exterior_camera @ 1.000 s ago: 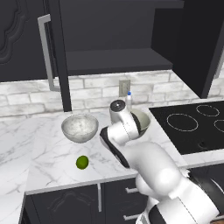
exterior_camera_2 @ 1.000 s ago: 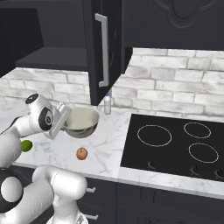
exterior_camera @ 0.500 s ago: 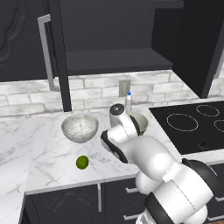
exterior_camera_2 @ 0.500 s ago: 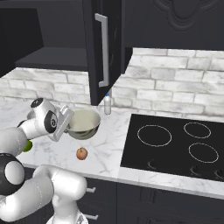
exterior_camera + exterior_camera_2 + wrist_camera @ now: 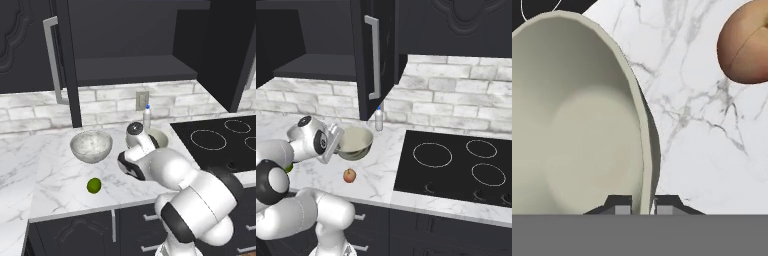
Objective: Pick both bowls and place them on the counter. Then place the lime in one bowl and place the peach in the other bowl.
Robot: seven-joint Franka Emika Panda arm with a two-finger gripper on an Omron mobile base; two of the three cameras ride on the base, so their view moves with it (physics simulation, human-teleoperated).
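My gripper (image 5: 643,206) is shut on the rim of the cream bowl (image 5: 577,125), whose pale inside faces the hand view. From the right base view the bowl (image 5: 356,142) sits low over the counter (image 5: 381,172) beside the stovetop, with the gripper (image 5: 337,146) at its left rim. I cannot tell whether it touches the marble. The peach (image 5: 349,175) lies in front of it, also close in the hand view as the peach (image 5: 744,47). The white-grey marbled bowl (image 5: 91,146) stands on the counter further left, with the lime (image 5: 93,185) in front of it near the edge.
A small white bottle (image 5: 378,119) stands by the wall behind the cream bowl. The black stovetop (image 5: 456,165) lies to the right. An open dark cabinet door (image 5: 373,55) with a long handle hangs above the counter. The counter's front edge is just past the fruit.
The arm's elbow has swung out to the side. The hand and the cream bowl have moved a little right and down in the right base view, still gripped.
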